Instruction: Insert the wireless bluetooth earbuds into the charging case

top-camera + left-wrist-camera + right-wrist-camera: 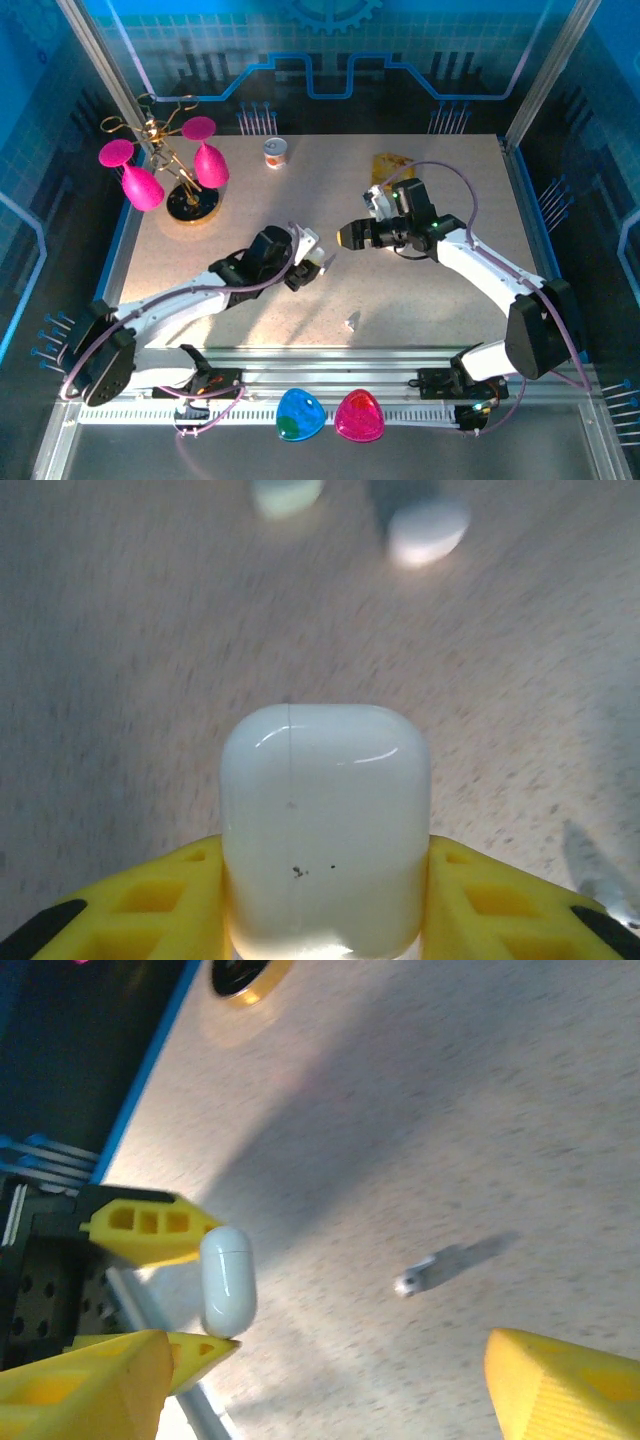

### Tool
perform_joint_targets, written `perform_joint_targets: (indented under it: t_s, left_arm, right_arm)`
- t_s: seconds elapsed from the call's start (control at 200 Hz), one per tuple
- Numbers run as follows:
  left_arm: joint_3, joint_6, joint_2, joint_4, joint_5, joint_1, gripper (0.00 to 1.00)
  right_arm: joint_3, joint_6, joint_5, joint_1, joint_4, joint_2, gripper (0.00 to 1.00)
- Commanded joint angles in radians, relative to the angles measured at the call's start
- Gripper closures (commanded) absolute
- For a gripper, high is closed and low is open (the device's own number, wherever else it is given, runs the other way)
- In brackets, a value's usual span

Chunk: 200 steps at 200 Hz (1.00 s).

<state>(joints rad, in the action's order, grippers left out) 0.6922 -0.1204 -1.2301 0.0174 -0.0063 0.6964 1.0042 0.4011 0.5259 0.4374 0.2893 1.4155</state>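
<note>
My left gripper [318, 262] is shut on a rounded white charging case [325, 825], whose lid is shut, with a yellow finger [150, 900] on each side. In the right wrist view the same case [228, 1280] stands upright between the left gripper's fingers [150, 1225], above the table. One tiny white earbud [415, 1280] with a short stem lies alone on the table [352, 321], in front of both grippers. My right gripper [350, 237] hovers just right of the left one, open wide [330, 1370] with nothing between its fingers.
A gold rack with pink wine glasses [165, 170] stands at the back left, with a small can [276, 152] and a yellowish object [392, 165] along the back. Blurred pale-green [285, 492] and white [428, 530] rounded things lie beyond the case. Blue [300, 415] and pink [359, 415] pieces sit near the rail.
</note>
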Motion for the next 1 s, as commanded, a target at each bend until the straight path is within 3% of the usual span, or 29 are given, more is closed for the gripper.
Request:
perform_joint_targets:
  t_s: [0.0, 0.125, 0.41, 0.625, 0.77, 0.865, 0.996]
  left_arm:
    - [-0.062, -0.154, 0.066, -0.187, 0.146, 0.009, 0.63]
    - [-0.081, -0.193, 0.099, -0.209, 0.18, 0.008, 0.63]
    - [-0.068, -0.231, 0.095, -0.201, 0.193, 0.017, 0.63]
    - [-0.068, -0.245, 0.092, -0.198, 0.185, 0.021, 0.62]
    - [-0.071, -0.241, 0.092, -0.209, 0.18, 0.024, 0.6]
    - [-0.071, -0.242, 0.087, -0.214, 0.173, 0.026, 0.58]
    - [-0.074, -0.226, 0.085, -0.231, 0.171, 0.025, 0.45]
  right_arm:
    - [0.01, 0.004, 0.207, -0.003, 0.042, -0.003, 0.21]
    - [-0.007, 0.03, 0.282, 0.011, 0.007, -0.007, 0.23]
    - [0.014, 0.026, 0.299, 0.057, 0.025, 0.047, 0.31]
    - [0.032, 0.037, 0.28, 0.064, 0.04, 0.075, 0.5]
    - [0.043, 0.042, 0.279, 0.064, 0.052, 0.085, 0.74]
    - [0.049, 0.041, 0.277, 0.063, 0.057, 0.089, 0.79]
    - [0.05, 0.04, 0.256, 0.058, 0.035, 0.064, 0.82]
